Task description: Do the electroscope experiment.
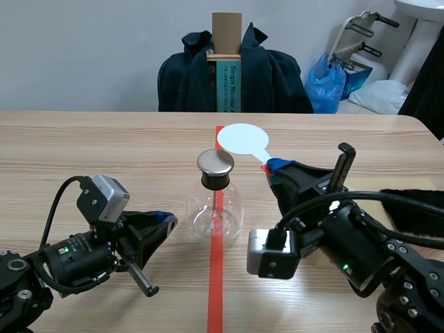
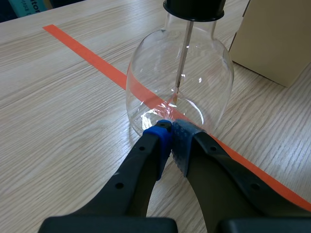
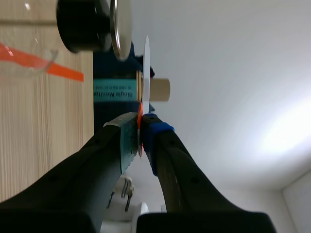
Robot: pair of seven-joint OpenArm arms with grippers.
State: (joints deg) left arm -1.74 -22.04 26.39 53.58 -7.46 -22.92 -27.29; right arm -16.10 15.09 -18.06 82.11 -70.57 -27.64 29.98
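A clear glass flask electroscope (image 1: 216, 210) with a black stopper and a round metal cap (image 1: 216, 162) stands on the red tape line at the table's middle. My right gripper (image 1: 272, 168) is shut on the handle of a white round paddle (image 1: 242, 139), whose disc hangs just above and behind the cap. In the right wrist view the paddle (image 3: 146, 73) shows edge-on, pinched between the pads, close beside the metal cap (image 3: 121, 29). My left gripper (image 2: 171, 130) hangs shut and holding nothing above the table, its tips at the flask's base (image 2: 177, 92).
A chair draped with a dark jacket (image 1: 232, 73) and a box stand behind the far table edge. A black cloth (image 1: 416, 208) lies at the right. A cardboard box (image 2: 277, 39) stands beyond the flask in the left wrist view.
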